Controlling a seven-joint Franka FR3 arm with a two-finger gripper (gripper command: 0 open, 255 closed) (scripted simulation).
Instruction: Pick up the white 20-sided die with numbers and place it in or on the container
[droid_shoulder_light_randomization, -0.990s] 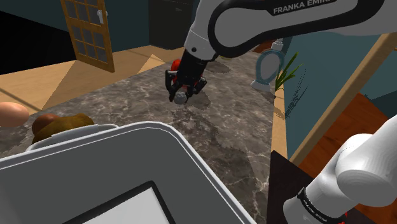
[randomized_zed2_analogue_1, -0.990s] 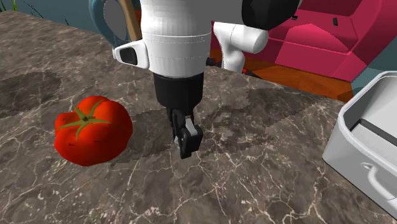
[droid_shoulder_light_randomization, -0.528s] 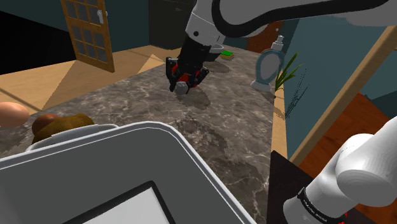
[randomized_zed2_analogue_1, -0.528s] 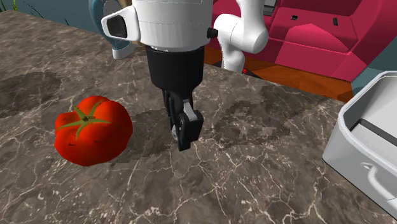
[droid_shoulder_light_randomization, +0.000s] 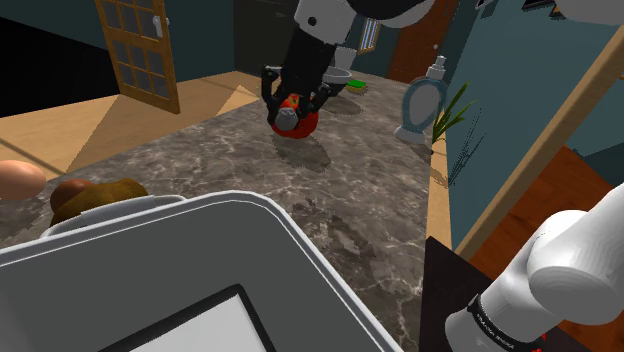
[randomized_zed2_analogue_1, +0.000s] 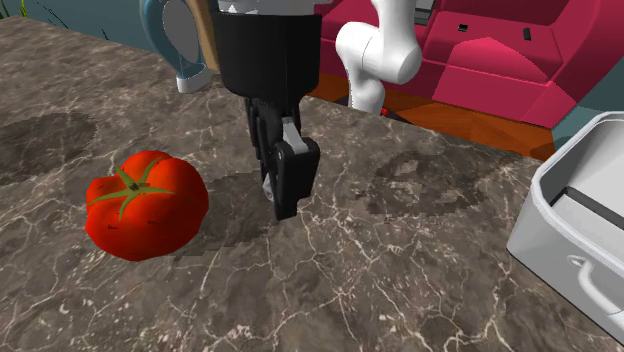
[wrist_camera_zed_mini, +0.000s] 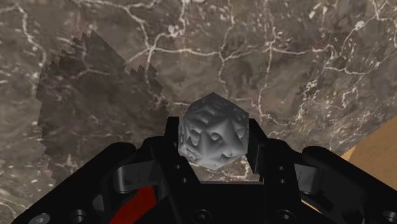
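The grey-white 20-sided die (wrist_camera_zed_mini: 213, 130), with raised numbers on its faces, sits clasped between my two black fingers. My gripper (wrist_camera_zed_mini: 213, 143) is shut on it and hangs above the dark marble counter (wrist_camera_zed_mini: 286, 57). From the shoulder camera the die (droid_shoulder_light_randomization: 287, 118) and gripper (droid_shoulder_light_randomization: 288, 112) are at the far end of the counter, in front of a red tomato (droid_shoulder_light_randomization: 303, 126). The second exterior view has the gripper (randomized_zed2_analogue_1: 282, 190) just right of the tomato (randomized_zed2_analogue_1: 145, 205). The white container (droid_shoulder_light_randomization: 215, 215) fills the shoulder view's lower left, and its wall (randomized_zed2_analogue_1: 560, 215) is at the second exterior view's right edge.
A pale egg-like thing (droid_shoulder_light_randomization: 18, 178) and a brown lump (droid_shoulder_light_randomization: 95, 195) lie behind the container. A blue and white object (droid_shoulder_light_randomization: 420, 105) and a green plant (droid_shoulder_light_randomization: 452, 115) stand by the counter's right edge (droid_shoulder_light_randomization: 432, 190). A pink sofa (randomized_zed2_analogue_1: 500, 50) lies beyond the counter.
The gripper has risen from the counter with the die held in it, moving up and slightly toward the far end. The tomato and container have stayed put.
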